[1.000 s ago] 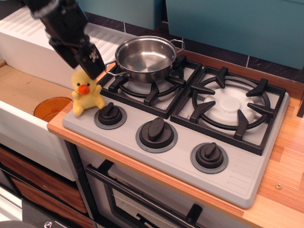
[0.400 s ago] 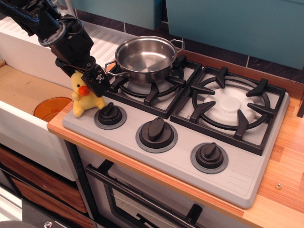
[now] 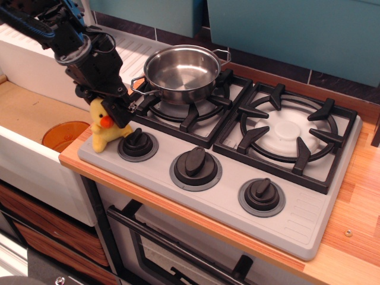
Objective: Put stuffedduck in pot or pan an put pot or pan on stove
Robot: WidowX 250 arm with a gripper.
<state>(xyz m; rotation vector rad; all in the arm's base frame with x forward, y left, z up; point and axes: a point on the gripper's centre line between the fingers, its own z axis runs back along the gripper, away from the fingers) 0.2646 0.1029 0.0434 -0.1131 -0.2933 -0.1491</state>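
Observation.image shows the black gripper (image 3: 108, 107), aperture impossible to tell, pressing atop the small fluffy yellow plush duck (image 3: 107, 131) at the grey cooktop's (image 3: 297, 219) near-left edge, where a skewed pinch could topple it toward the orange round bowl (image 3: 64, 135).

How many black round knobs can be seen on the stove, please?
3. All along the front of the stove: the left knob beside the stuffedduck, the middle knob, the right knob. None seems hidden.

1 view, raised front-right vantage, angled down across the stove (image 3: 297, 205), fairly near
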